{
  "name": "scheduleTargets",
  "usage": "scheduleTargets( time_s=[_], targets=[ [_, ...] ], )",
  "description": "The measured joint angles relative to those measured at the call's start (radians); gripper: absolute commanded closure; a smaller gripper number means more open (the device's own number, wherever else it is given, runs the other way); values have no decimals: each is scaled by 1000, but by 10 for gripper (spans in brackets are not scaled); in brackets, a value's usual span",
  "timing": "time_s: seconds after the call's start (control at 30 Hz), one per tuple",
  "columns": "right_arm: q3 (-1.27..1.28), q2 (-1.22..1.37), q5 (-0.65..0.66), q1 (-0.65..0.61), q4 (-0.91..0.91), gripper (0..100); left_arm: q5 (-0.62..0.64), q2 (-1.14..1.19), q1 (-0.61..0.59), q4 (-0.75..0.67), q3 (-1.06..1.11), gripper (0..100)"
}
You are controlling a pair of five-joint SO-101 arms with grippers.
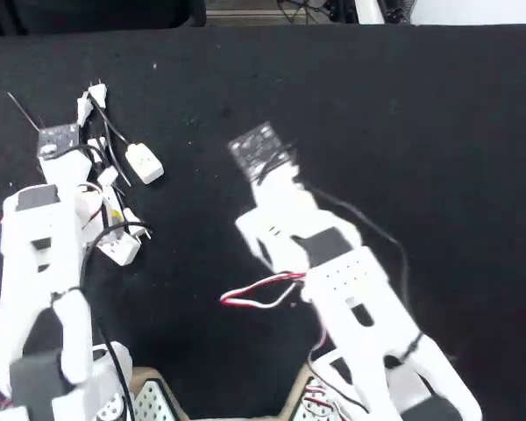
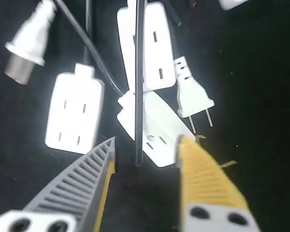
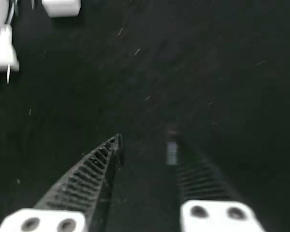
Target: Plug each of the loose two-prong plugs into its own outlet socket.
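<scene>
we see the left gripper with its jaws apart, straddling a tilted outlet block and the black cable that crosses over it; we cannot tell whether the fingers touch the block. a loose two-prong plug lies just beside that block, its prongs bare. a square outlet block, a long outlet block and a second plug lie near it. in the high view this white cluster sits at about ten o'clock on the black table, with the left arm stretching up from seven o'clock. the right arm lies from five o'clock toward the table's centre. the right gripper hangs with jaws apart over bare table, holding nothing, well apart from a white plug.
</scene>
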Motion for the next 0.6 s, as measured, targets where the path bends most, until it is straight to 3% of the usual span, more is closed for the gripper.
scheduleTargets(
  time_s=[0.37,0.5,0.6],
  targets=[
    [120,34,41,-20,-146,770,422,230,5,-55,-2,712],
    [120,34,51,-20,-149,770,477,261,6,-52,-20,719],
    [120,34,51,-20,-149,770,480,265,6,-49,-25,834]
  ],
)
